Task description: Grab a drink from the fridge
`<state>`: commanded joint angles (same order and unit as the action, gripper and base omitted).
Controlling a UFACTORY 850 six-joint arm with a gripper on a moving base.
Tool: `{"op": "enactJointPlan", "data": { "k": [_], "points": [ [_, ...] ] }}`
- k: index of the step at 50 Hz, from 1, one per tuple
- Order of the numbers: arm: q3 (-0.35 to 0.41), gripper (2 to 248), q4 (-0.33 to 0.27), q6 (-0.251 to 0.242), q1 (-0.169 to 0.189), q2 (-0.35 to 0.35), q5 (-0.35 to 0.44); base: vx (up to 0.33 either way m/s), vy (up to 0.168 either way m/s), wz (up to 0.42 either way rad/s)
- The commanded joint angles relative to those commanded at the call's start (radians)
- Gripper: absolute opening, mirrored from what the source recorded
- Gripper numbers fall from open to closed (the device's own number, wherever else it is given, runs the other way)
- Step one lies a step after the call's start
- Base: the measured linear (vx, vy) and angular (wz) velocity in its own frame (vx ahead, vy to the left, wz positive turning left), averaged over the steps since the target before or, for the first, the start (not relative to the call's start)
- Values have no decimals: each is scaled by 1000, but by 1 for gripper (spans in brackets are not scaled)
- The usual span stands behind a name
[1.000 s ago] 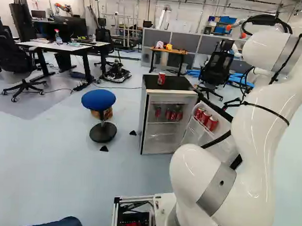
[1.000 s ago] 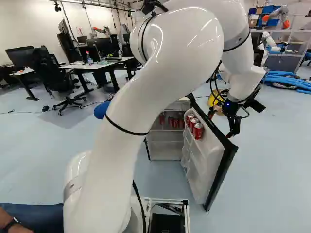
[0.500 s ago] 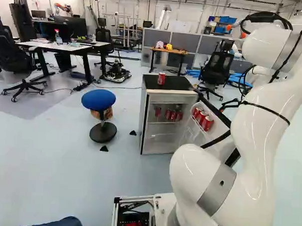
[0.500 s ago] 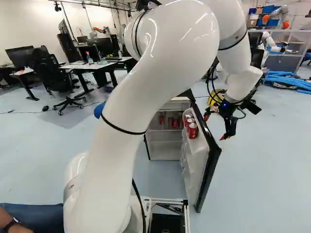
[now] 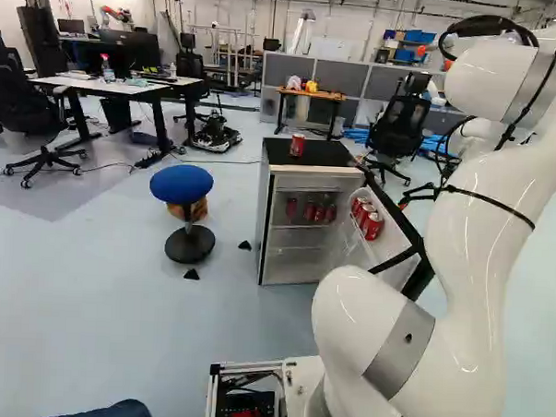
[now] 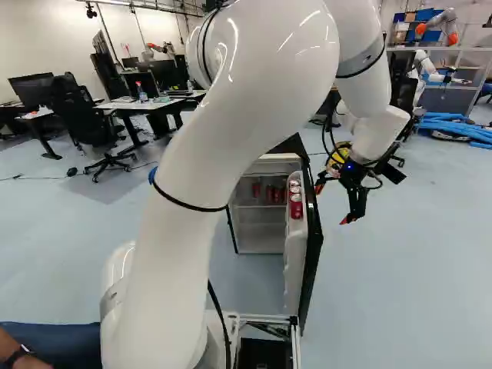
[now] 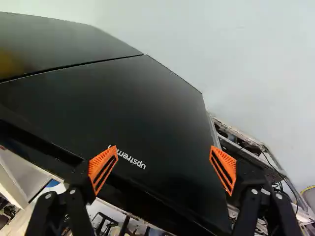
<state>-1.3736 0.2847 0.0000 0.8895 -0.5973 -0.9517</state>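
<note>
"Where're your drinks?"
"Red cans (image 5: 372, 227) in your open fridge's (image 5: 336, 157) door (image 6: 310, 261) rack, more cans (image 5: 319, 213) on inside shelf, one can (image 5: 297, 147) atop."
"Your gripper (image 6: 332, 204)?"
"Unclenched, fingers (image 7: 227, 162) apart, nr door's outer face."

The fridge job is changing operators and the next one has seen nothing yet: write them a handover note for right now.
Gripper: open, nothing held, on the outer side of the fridge door. I can't tell whether it touches.
Drinks: red cans in the door rack, more on a shelf inside, and one can on top of the fridge.
Done: the door is partway shut.
Left: close the fridge. The gripper probably needs to stay on the door's outer side, pushing the door shut.
</note>
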Motion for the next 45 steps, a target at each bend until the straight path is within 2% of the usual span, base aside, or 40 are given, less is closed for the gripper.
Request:
{"op": "enactJointPlan", "data": {
  "k": [45],
  "points": [
    [105, 247, 0, 0, -81, 63, -34, 0, 0, 0]
  ]
}}
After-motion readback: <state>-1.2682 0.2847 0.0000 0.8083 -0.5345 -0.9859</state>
